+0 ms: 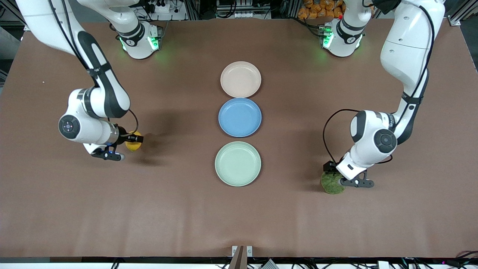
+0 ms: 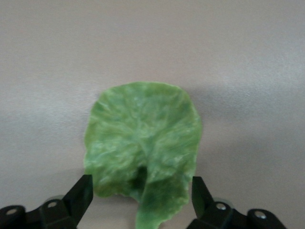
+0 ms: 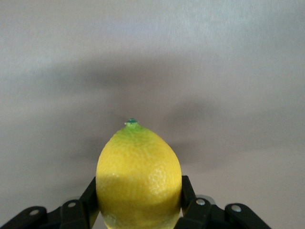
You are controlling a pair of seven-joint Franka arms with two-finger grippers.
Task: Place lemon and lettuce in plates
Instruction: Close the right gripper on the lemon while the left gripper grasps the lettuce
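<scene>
The right gripper [image 3: 139,210] is clamped on the lemon [image 3: 138,176], one finger [image 3: 89,200] pressed to each flank, the pointed tip facing away from the wrist. In the front view the lemon [image 1: 133,143] sits at the right arm's end of the table, at about 9 o'clock from the blue plate [image 1: 240,117]; it is lifted clear of the table [image 1: 74,209].

The left gripper [image 2: 142,200] stands wide, a finger [image 2: 78,195] on either side of the lettuce [image 2: 142,152] near its stem, not yet pinching it. The leaf [image 1: 332,183] lies flat at the left arm's end, at about 4 o'clock from the green plate [image 1: 238,163].

To do this step well, the left fingers likely need to go low enough to catch the thin leaf at the stem, where it is thickest, before closing; a shallow pinch may slide off. The green plate looks the nearest target for the lettuce. The lemon could go to the pink plate [image 1: 240,79], at 12 o'clock from the blue one, and should be set down low, since it may roll.
</scene>
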